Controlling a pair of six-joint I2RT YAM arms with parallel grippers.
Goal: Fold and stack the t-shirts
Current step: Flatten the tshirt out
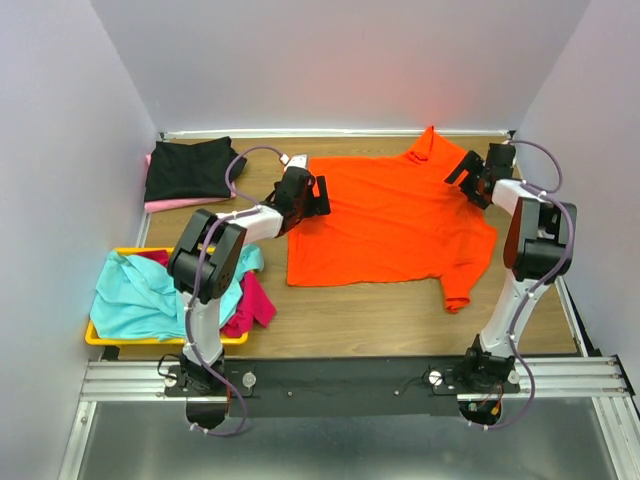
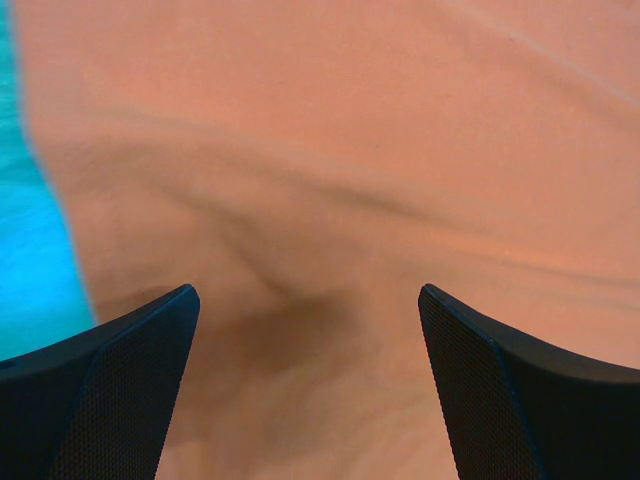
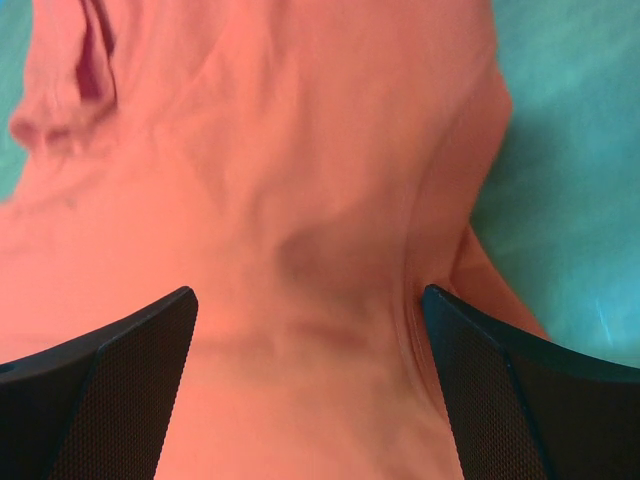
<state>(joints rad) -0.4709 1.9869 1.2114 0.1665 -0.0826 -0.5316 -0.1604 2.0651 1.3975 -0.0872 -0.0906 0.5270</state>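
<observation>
The orange t-shirt [image 1: 390, 225] lay spread across the table's centre, one sleeve trailing toward 5 o'clock. It looked light and limp, likely to sag and crease once lifted, so a firm pinch right at its outer edges seemed the best hold. The left gripper [image 1: 312, 197] sat over its 10 o'clock edge and the right gripper [image 1: 468, 180] over its 2 o'clock edge. Both had their jaws spread wide above the cloth, clamping nothing. A black t-shirt [image 1: 190, 168] lay at the table's 10 o'clock, and a teal t-shirt [image 1: 135, 295] filled the yellow tray [image 1: 100, 340] at 8 o'clock.
</observation>
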